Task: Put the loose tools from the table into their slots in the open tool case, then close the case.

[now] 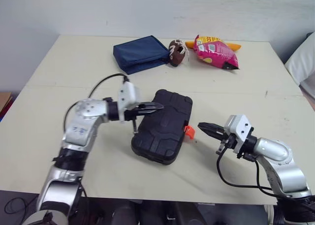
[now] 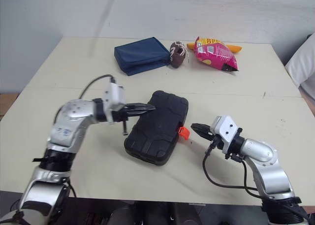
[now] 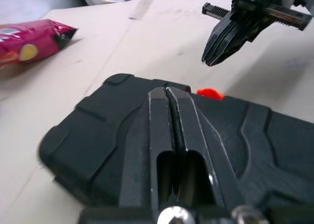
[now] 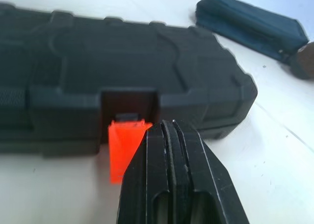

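**Case shut, both claws clenched**

The black tool case (image 1: 162, 126) lies closed mid-table. The left gripper (image 1: 161, 106), clenched empty, is over its lid. The right gripper (image 1: 200, 126), clenched too, is just beside the orange latch (image 1: 189, 132). A navy pouch (image 1: 140, 53), small shoe (image 1: 177, 52) and pink snack bag (image 1: 216, 52) lie well behind.

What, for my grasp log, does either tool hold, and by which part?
Nothing: left tool shut empty over the black case, right tool shut empty near its orange latch.
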`<action>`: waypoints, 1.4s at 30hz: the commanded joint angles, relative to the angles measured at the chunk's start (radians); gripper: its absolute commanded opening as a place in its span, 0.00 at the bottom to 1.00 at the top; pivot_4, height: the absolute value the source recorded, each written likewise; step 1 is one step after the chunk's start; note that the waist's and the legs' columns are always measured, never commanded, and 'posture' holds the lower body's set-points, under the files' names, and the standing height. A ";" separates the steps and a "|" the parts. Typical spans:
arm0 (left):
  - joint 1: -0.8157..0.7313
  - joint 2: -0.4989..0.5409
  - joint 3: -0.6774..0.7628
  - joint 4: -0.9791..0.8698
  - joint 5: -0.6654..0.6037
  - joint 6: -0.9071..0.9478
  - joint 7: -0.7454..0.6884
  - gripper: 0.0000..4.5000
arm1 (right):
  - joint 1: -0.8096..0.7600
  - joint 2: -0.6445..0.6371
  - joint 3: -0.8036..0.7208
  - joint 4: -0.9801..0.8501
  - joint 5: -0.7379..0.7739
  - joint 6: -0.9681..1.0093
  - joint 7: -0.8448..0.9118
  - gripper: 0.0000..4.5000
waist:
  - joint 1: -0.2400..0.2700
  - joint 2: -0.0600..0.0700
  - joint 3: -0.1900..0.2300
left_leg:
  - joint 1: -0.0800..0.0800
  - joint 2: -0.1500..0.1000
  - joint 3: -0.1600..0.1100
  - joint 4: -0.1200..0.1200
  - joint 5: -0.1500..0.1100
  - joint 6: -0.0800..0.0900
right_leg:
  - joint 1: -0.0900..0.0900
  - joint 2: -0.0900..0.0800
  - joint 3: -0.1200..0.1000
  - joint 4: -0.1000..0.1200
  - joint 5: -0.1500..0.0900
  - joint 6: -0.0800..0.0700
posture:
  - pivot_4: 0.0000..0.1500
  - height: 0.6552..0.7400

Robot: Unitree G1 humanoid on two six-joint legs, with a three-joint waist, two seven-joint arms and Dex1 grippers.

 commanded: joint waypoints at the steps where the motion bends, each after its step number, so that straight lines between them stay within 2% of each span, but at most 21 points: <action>1: -0.072 -0.035 -0.084 0.115 0.098 -0.057 0.001 0.00 | -0.031 0.006 0.018 -0.055 -0.014 0.011 -0.024 0.00 | -0.001 0.000 0.000 | 0.000 0.000 0.000 0.000 0.000 0.000 | 0.000 0.000 0.000 0.000 0.000 0.000 | 1.00 1.00; 6: -0.130 -0.099 -0.109 0.238 0.128 -0.049 0.011 0.00 | -0.037 0.005 0.062 -0.047 -0.050 0.016 -0.024 0.00 | 0.002 0.000 0.000 | -0.002 0.000 0.000 0.000 0.000 0.000 | -0.001 0.000 0.000 -0.001 0.000 0.000 | 1.00 1.00; 11: -0.135 -0.125 -0.105 0.272 0.141 -0.032 0.018 0.00 | -0.004 -0.005 0.063 -0.053 -0.061 0.033 -0.031 0.00 | 0.003 0.000 0.000 | -0.002 0.000 0.000 0.001 0.000 0.001 | -0.001 0.000 0.000 -0.001 0.000 0.000 | 1.00 1.00; 18: -0.083 -0.096 -0.104 0.258 0.151 -0.026 0.005 0.00 | 0.101 -0.078 -0.007 -0.045 -0.052 0.037 0.000 0.00 | 0.002 0.001 0.000 | -0.001 0.000 0.000 0.000 0.000 0.001 | 0.000 -0.001 0.000 -0.001 0.000 0.000 | 1.00 1.00; 22: -0.071 -0.095 -0.099 0.250 0.151 -0.016 0.009 0.00 | 0.094 -0.075 -0.005 -0.035 -0.049 0.031 -0.003 0.00 | -0.002 0.001 -0.001 | 0.004 0.000 0.000 0.000 0.000 0.000 | 0.003 0.000 0.000 0.000 0.000 0.000 | 1.00 1.00; 26: -0.060 -0.096 -0.099 0.237 0.153 -0.006 0.015 0.00 | 0.074 -0.067 0.021 -0.034 -0.050 0.062 -0.002 0.00 | -0.001 0.001 -0.001 | 0.005 0.000 0.000 -0.002 0.000 0.000 | 0.004 0.000 0.000 0.000 0.000 0.000 | 1.00 1.00; 30: -0.045 -0.089 -0.097 0.217 0.155 0.008 0.018 0.00 | 0.071 -0.088 0.091 -0.004 -0.120 0.081 0.011 0.00 | 0.001 0.001 -0.001 | 0.005 0.000 0.000 -0.002 0.000 0.000 | 0.004 0.000 0.001 -0.001 0.000 0.000 | 1.00 1.00; 42: -0.030 -0.052 -0.132 0.274 0.185 -0.042 -0.005 0.00 | -0.049 0.042 0.198 0.031 -0.154 0.088 -0.020 0.00 | -0.002 0.002 -0.002 | 0.006 0.000 0.001 -0.002 0.000 0.000 | 0.005 0.000 0.001 0.000 -0.001 0.000 | 1.00 1.00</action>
